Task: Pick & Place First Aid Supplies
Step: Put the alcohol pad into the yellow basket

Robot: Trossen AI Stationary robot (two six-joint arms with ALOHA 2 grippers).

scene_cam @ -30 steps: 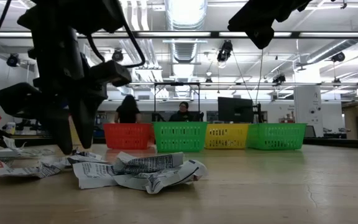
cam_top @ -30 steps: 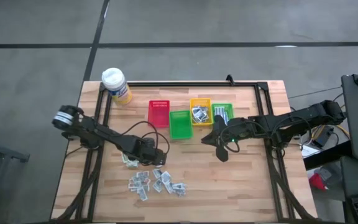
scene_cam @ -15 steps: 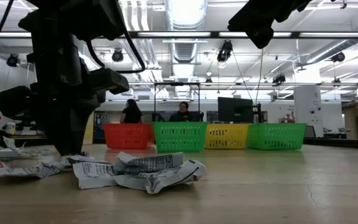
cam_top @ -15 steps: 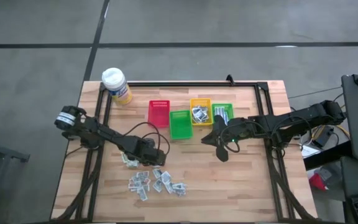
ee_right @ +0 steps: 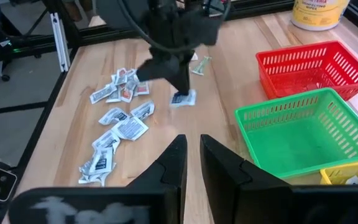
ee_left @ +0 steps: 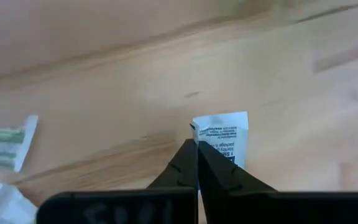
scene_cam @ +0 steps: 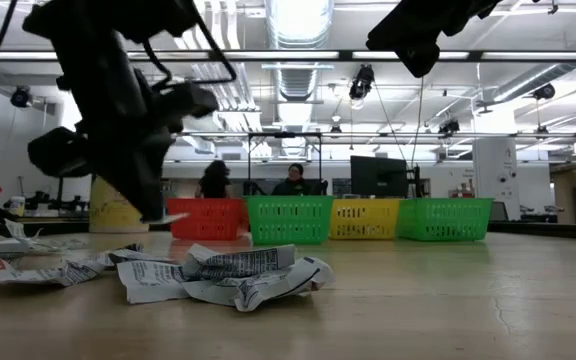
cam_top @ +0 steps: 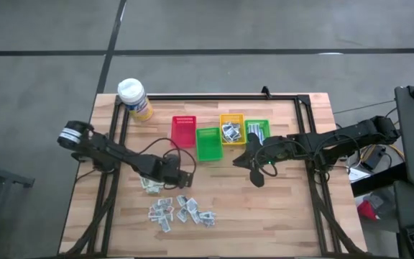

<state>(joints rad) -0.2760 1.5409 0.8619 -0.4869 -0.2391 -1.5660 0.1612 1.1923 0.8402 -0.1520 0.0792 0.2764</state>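
High view, left claw: clenched on one small white packet, above the counter, just off the loose pile of packets. The packet itself is too small to make out here, under the dark fingers.
High view, right claw: waits by the row of bins, in front of the green bin; carries nothing I can see.
High view, risk: red bin, yellow bin and a second green one sit touching side by side; a loose drop could land in the wrong one.
Low view, left claw: lifted off the counter with a pale sliver at its tip. Pile of packets lies below. Bins behind partly blocked by the arm; people far behind, unclear.
Left wrist view, packet: pinched at one edge only, most of it hanging free beyond the fingertips. Likely to twist or slip out in a fast swing. Print unreadable.
Right wrist view, left claw: packet dangles at the tip; hard to tell whether it clears the counter. Right claw's own fingers nearly together, empty.
Right wrist view, cut off: yellow bin and bottle only partly in frame.
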